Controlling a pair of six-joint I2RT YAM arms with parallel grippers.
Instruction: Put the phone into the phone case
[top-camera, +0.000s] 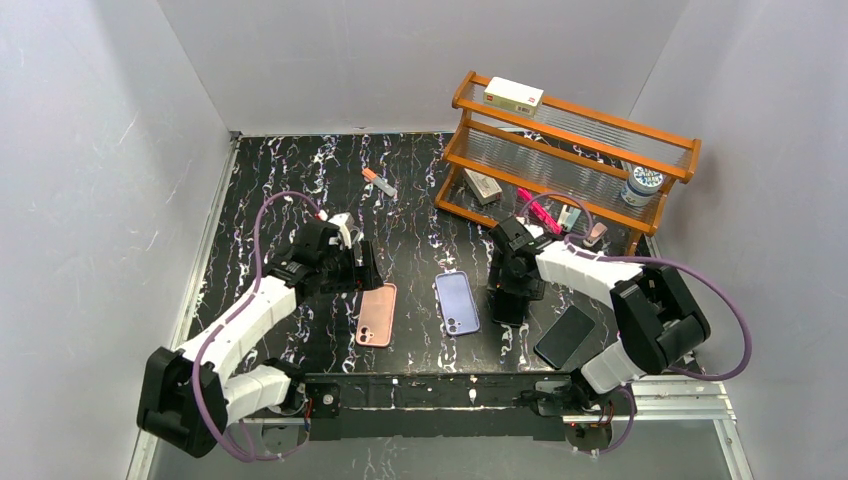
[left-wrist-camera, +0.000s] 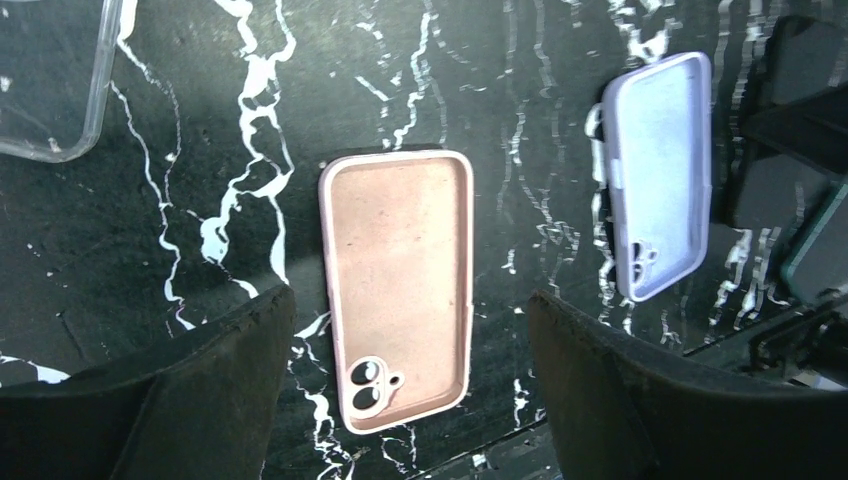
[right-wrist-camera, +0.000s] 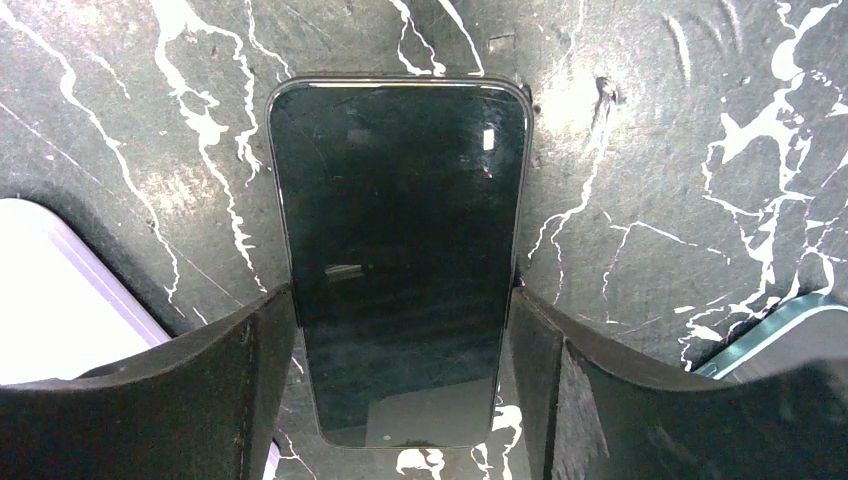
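Phone (right-wrist-camera: 400, 260) is lying flat on the table (top-camera: 280, 180), screen up, right under the right gripper (right-wrist-camera: 400, 300). In the top view the gripper pretty much hides it. Its fingers (right-wrist-camera: 200, 390) sit one on each long edge, right up against the sides. Can't tell if they're actually pinching it yet or just touching, tbh.

Lavender case (top-camera: 457, 302) is just beside the phone on its left, open side up, nothing in it. Next one over is the pink case (left-wrist-camera: 400, 280), also open side up, w/ the left gripper (left-wrist-camera: 410, 298) hovering over it. Those fingers are spread wide w/ clear gaps both sides, not touching anything. There's a clear case (left-wrist-camera: 50, 80) off at the corner of the left wrist view and another dark slab (top-camera: 565, 336) near the right arm's base.

So imo we're at the grab-the-phone step, nothing seated in any case so far. Next move needs a firm squeeze on the edges, bc it's thin and flat on the table, so slipping is the risk. Then lift, carry it over a case and line it up before pressing in. Which case it's meant for, idk.
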